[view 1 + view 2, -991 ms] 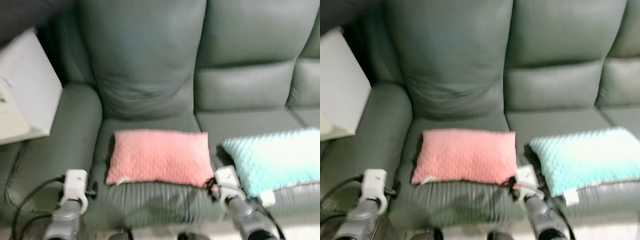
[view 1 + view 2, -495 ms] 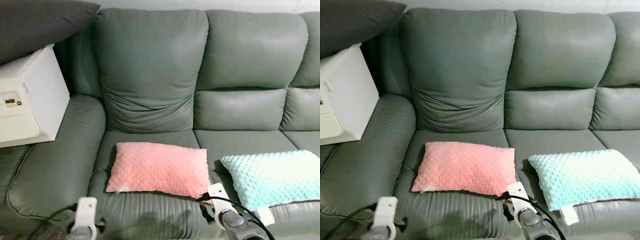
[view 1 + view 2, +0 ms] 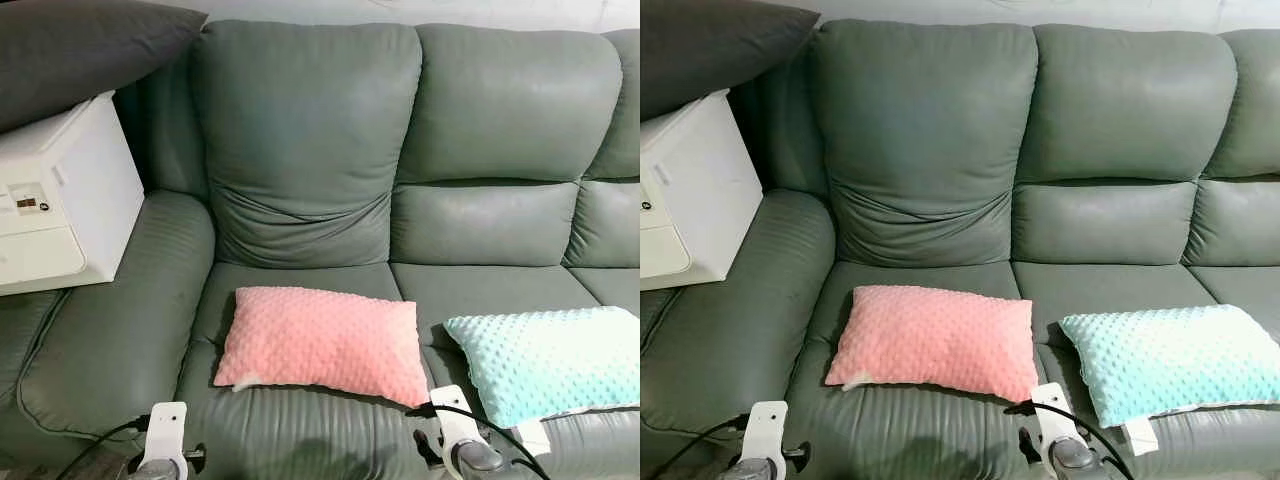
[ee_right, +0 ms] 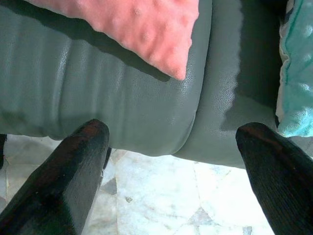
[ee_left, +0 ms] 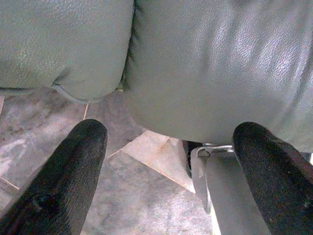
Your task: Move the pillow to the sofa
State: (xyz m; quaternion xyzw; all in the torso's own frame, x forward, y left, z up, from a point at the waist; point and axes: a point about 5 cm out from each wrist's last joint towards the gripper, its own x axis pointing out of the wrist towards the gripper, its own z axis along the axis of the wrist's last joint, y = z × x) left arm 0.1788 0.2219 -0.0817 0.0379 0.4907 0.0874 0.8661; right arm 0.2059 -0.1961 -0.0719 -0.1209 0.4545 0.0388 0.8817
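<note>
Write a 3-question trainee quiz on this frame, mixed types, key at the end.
1. True or false: the pink pillow lies on a seat cushion of the sofa.
2. Multiple choice: what sits on the sofa's left armrest? A) a white box B) a lamp C) a basket
3. Fill in: in its wrist view, the right tool has its fingers ____, and nothing is between them.

Key
1. True; the teal pillow lies on the next seat to its right.
2. A; a dark grey cushion rests on top of it.
3. Open; the left tool is open too, low in front of the sofa.
</note>
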